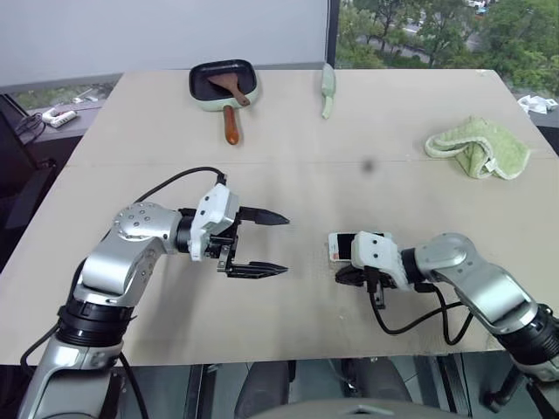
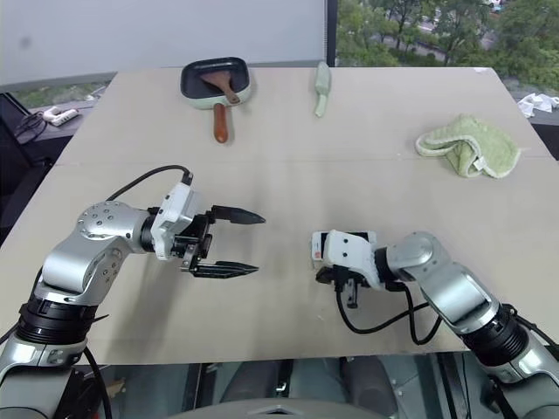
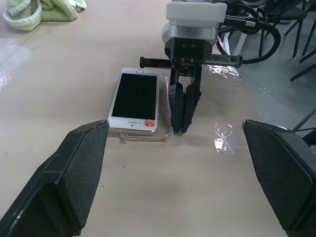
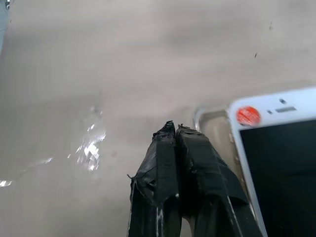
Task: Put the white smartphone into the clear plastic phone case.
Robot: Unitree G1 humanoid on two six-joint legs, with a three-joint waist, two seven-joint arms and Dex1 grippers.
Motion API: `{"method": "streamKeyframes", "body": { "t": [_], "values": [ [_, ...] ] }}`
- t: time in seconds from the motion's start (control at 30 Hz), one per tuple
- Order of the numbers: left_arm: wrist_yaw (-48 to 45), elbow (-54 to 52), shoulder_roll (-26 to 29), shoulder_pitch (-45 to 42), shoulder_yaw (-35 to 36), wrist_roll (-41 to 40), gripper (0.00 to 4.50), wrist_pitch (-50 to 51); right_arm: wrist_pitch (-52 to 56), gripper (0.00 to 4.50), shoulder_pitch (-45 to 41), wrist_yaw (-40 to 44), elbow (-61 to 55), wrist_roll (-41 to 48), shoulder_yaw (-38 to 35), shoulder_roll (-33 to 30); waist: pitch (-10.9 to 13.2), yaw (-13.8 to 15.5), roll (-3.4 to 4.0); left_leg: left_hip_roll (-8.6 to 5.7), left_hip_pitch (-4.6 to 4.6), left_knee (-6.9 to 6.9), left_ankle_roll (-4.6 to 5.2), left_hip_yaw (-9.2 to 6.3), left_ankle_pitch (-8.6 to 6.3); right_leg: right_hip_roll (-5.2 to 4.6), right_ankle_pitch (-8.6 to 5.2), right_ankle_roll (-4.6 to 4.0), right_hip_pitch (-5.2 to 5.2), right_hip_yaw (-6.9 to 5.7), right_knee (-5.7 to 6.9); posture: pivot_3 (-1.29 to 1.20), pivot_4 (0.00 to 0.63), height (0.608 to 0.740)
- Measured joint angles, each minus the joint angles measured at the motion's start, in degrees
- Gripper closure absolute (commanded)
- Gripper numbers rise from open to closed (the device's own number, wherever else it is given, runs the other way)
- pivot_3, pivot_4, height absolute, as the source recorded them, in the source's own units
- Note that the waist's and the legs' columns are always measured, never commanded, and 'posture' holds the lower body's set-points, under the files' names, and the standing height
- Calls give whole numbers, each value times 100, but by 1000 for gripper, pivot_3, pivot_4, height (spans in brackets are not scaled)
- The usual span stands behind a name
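The white smartphone [image 3: 134,100] lies flat, screen up, near the table's front edge, with a red dot at one end. It rests on the clear plastic phone case [image 3: 165,129], whose glinting rim sticks out past the phone's red-dot end and one long side. My right gripper [image 3: 180,129] is shut, its tips just outside that rim along the phone's long edge; its wrist view shows the closed fingertips [image 4: 174,132] by the case corner [image 4: 211,117]. My left gripper [image 1: 285,245] hovers open to the left of the phone, pointing at it, with nothing between its fingers.
At the back of the table sit a green pan holding a wooden spatula [image 1: 224,83], a pale green utensil [image 1: 327,90] and a crumpled green cloth [image 1: 479,147]. A black cable [image 1: 410,325] loops under the right arm by the table's front edge.
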Motion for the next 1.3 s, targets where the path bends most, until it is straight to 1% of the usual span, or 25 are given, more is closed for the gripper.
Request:
{"method": "streamKeyframes", "body": {
  "t": [0.1,0.17,0.2,0.23,0.27,0.3,0.33,0.37,0.47,0.5,0.6,0.67,0.83,1.03,1.3],
  "values": [
    [0,0,11,1,0,25,0,-35,-11,4435,-1,-38,12,-17,28,15,0,-6,0,-1,1,0,0,0,0,0,0,0,0,0,2,0,150,740],
    [-1,0,12,2,0,36,0,-54,42,4435,2,55,-37,188,-26,2,0,-7,1,0,1,0,1,0,0,1,0,0,0,0,3,0,150,740],
    [-2,0,12,3,0,39,0,-63,113,3900,8,189,-181,375,-102,-86,1,-7,2,0,1,0,1,0,0,0,0,0,0,0,3,0,150,740],
    [-2,2,15,5,0,42,0,-67,197,3544,7,334,-396,588,-200,-238,1,-6,2,0,1,0,1,-1,-1,0,0,0,0,0,2,0,150,740],
    [-2,6,23,16,0,44,0,-72,292,2831,0,475,-602,822,-378,-376,0,-4,0,0,1,0,2,-4,-1,0,0,0,2,-2,0,0,150,740],
    [-2,7,25,22,0,44,0,-72,310,2670,-8,493,-626,860,-404,-397,0,-5,0,0,1,0,2,-3,-1,0,0,0,2,-2,0,0,150,740],
    [-5,10,31,33,0,45,0,-81,415,2109,-39,547,-678,1031,-515,-452,0,-5,0,0,1,1,2,-2,-1,0,0,0,2,-2,1,0,150,740],
    [-7,14,35,44,0,45,0,-87,481,1799,-85,590,-702,1130,-596,-503,0,-5,0,0,1,0,2,-2,-1,0,0,0,2,-1,1,0,150,740],
    [-27,70,50,52,0,61,0,-169,455,291,-545,585,-566,1298,-1032,-607,0,-22,0,1,4,0,2,-1,-1,2,0,0,2,-1,4,0,150,740],
    [-36,75,50,53,0,68,0,-172,427,135,-620,572,-509,1290,-1091,-616,0,-19,0,1,5,0,2,-1,-1,2,0,0,2,-2,4,0,150,740],
    [-43,117,52,52,-1,102,0,-179,3,135,-878,419,127,949,-1165,-692,0,-6,0,-1,4,0,2,1,-1,1,0,0,2,-1,3,0,150,740],
    [-37,120,52,52,0,119,0,-179,-436,135,-871,482,669,598,-1018,-897,0,16,0,-4,-3,0,2,1,-1,-2,0,0,2,-2,-4,0,150,740],
    [72,110,50,46,17,116,0,-172,-993,135,-876,769,1476,236,-708,-913,1,-24,1,0,-3,-2,2,7,-1,-1,0,0,-4,5,-2,0,150,740],
    [192,4,101,139,195,90,0,-160,-1175,135,-932,1159,1737,79,-554,-932,1,-18,1,2,-1,-2,2,5,-1,0,0,0,-3,4,1,0,150,740],
    [244,-15,133,247,222,39,0,-146,-1532,135,-1034,1204,2153,-250,-500,-790,1,-11,1,2,-1,-2,1,5,0,0,0,0,-3,3,0,0,150,740]
  ]
}}
